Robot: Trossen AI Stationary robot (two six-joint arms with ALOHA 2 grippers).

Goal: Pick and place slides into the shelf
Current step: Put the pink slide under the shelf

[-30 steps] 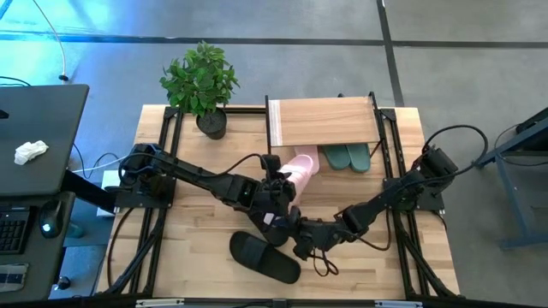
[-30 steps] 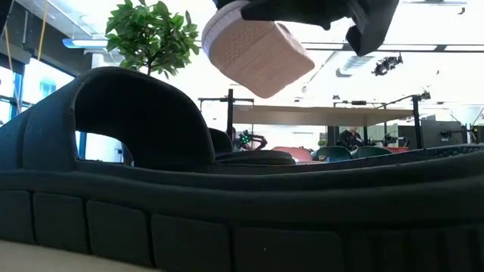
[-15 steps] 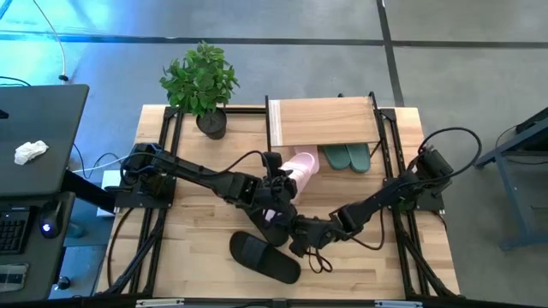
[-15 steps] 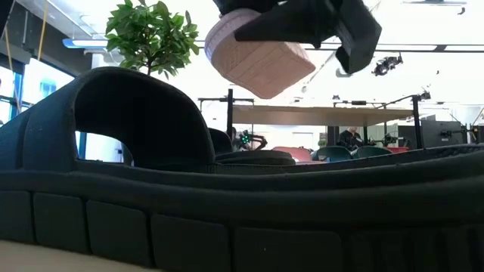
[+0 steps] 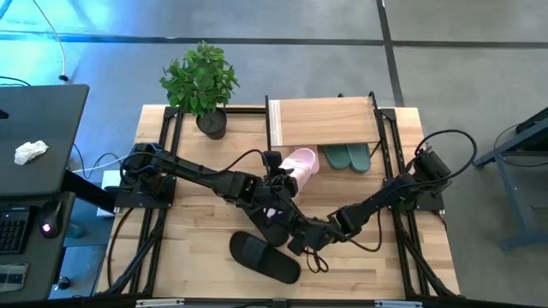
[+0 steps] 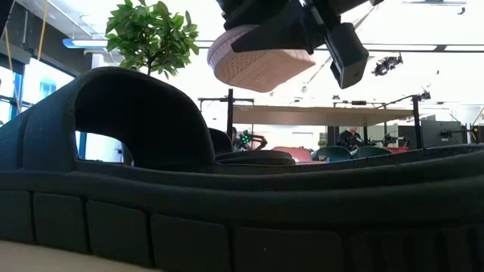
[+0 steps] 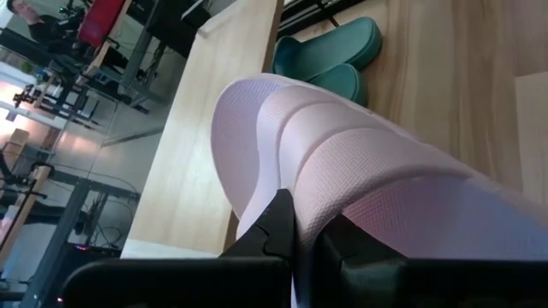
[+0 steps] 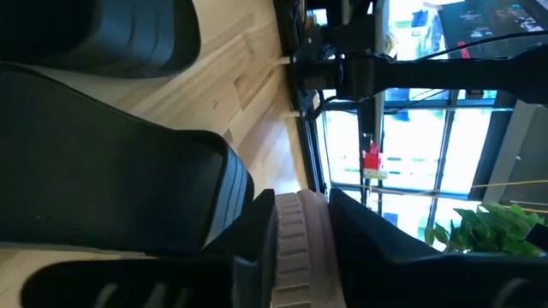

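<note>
**A:** So what's just changed? Going view by view.

**B:** High view: the pink slide [image 5: 303, 159], pinched in the left gripper [image 5: 279, 174], is now about where it was half a second back, right against the lower edge of the shelf [image 5: 321, 120]. The right gripper [image 5: 301, 242] is parked lower centre, beside the black slide [image 5: 261, 255]. Whether it's spread or gripping cannot be told.

**A:** Low view?

**B:** The pink slide [image 6: 257, 64] is seen top centre, levelled out compared with a second ago. So it's probably being lined up for sliding in under the board, not set down yet.

**A:** Wrists?

**B:** Left wrist: the pink strap is clamped tight, with the teal slides [image 7: 330, 56] already tucked under the shelf at upper centre. Right wrist: two black slides are shown on the table, one filling the left half [image 8: 103, 188], one at upper left.

**A:** Count?

**B:** Two teal, two black, two pink counted. The second pink is made out beside the teal pair. One shelf.
</note>
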